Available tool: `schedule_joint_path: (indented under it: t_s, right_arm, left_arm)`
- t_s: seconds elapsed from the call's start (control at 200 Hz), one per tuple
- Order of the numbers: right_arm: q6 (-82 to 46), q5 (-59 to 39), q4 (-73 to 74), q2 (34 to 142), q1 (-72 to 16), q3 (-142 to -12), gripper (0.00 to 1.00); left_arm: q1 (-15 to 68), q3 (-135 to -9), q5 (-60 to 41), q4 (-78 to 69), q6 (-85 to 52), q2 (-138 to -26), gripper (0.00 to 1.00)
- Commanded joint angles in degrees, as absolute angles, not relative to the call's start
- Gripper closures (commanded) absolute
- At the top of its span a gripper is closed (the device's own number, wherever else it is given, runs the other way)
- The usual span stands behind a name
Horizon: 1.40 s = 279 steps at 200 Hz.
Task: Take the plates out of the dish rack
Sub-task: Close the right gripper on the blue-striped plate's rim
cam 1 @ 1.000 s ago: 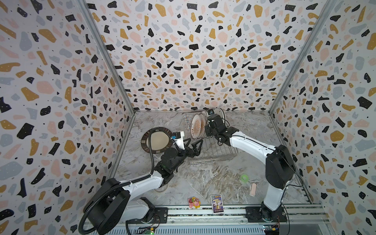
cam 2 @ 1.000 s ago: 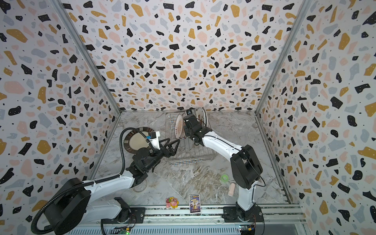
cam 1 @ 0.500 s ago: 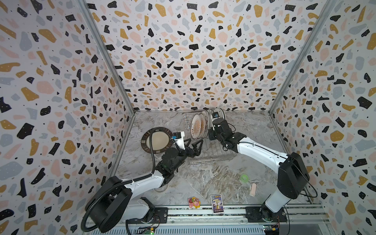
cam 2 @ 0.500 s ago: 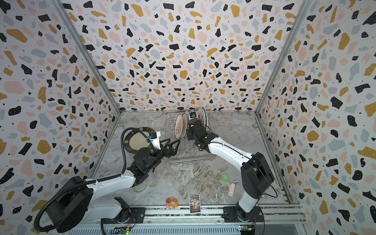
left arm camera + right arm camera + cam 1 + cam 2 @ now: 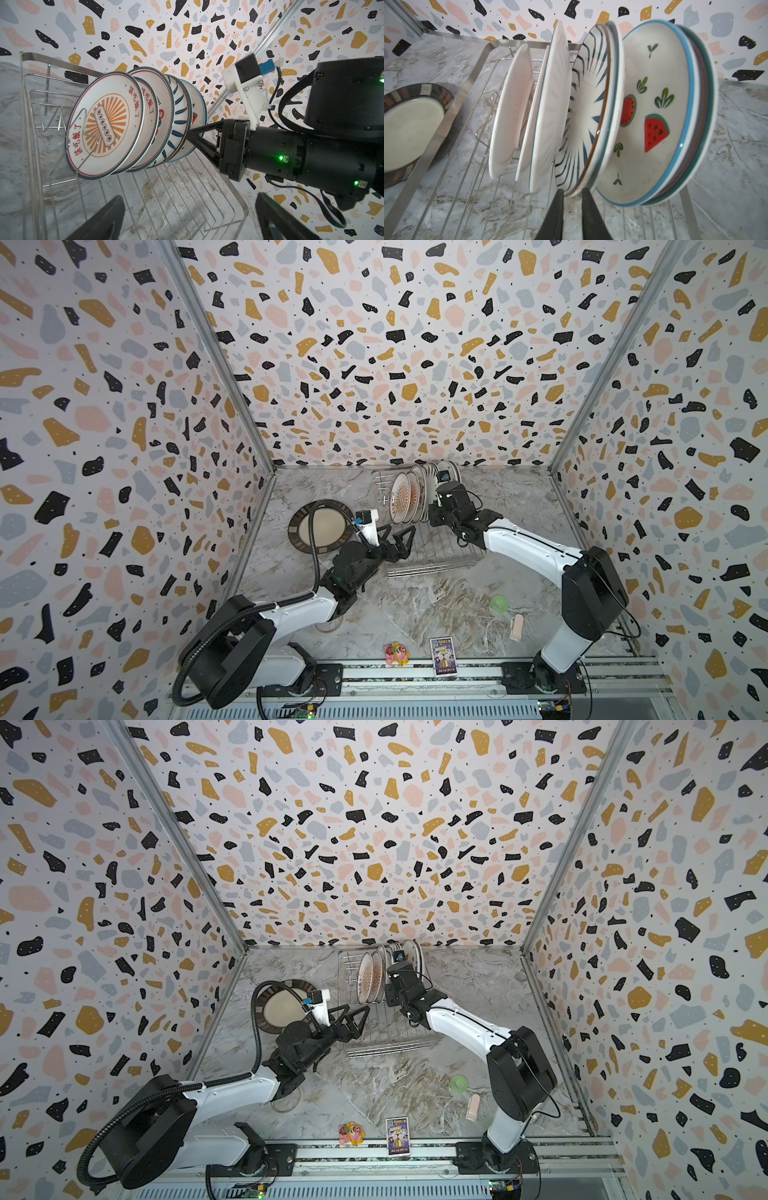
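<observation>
1. Since the plates (image 5: 409, 497) stand on edge in the dish rack (image 5: 440, 560), at upper centre of the bench (image 5: 436, 614) in both top views, each must come out by its rim.
2. Row axis: left to right across the frame. Decorated faces point frame-left; the discs lean slightly.
3. Right gripper (image 5: 572, 192): fingers open to a narrow gap, empty, not yet closed on the rim of the blue-stroke plate (image 5: 583, 116), mid-row, directly ahead of the fingertips.
4. Left gripper (image 5: 401, 529): fingers fully spread, empty, at the rack's left edge, farther from that plate.
5. One brown-rimmed plate (image 5: 332, 531) lies flat on the bench, left of the rack.
6. Judgement: withdraw along the disc plane, because neighbouring plates crowd it.
</observation>
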<state>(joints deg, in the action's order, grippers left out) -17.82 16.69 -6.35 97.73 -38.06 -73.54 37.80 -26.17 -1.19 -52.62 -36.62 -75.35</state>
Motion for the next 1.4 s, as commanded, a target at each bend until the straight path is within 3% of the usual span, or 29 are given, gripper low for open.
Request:
schedule_joint_path:
  t_s: [0.0,0.421,0.756,1.392]
  right_arm:
    - [-18.13,16.88,-6.09,98.78,-37.53,-76.16,0.81]
    - [-18.53,18.65,-5.81,101.81,-37.62,-77.56,0.78]
    - [-18.48,28.58,-7.31,107.3,-39.64,-83.31,0.77]
    - [-20.2,31.0,-4.72,112.22,-38.43,-88.93,0.71]
  left_arm:
    - [38.23,-27.42,-1.93,-55.85,-36.19,-75.5,0.0]
    - [38.17,-27.4,-1.76,-55.9,-35.89,-75.79,0.0]
    - [38.18,-27.07,-1.76,-55.81,-35.96,-75.34,0.0]
    - [38.18,-26.29,-1.16,-55.72,-35.52,-74.62,0.0]
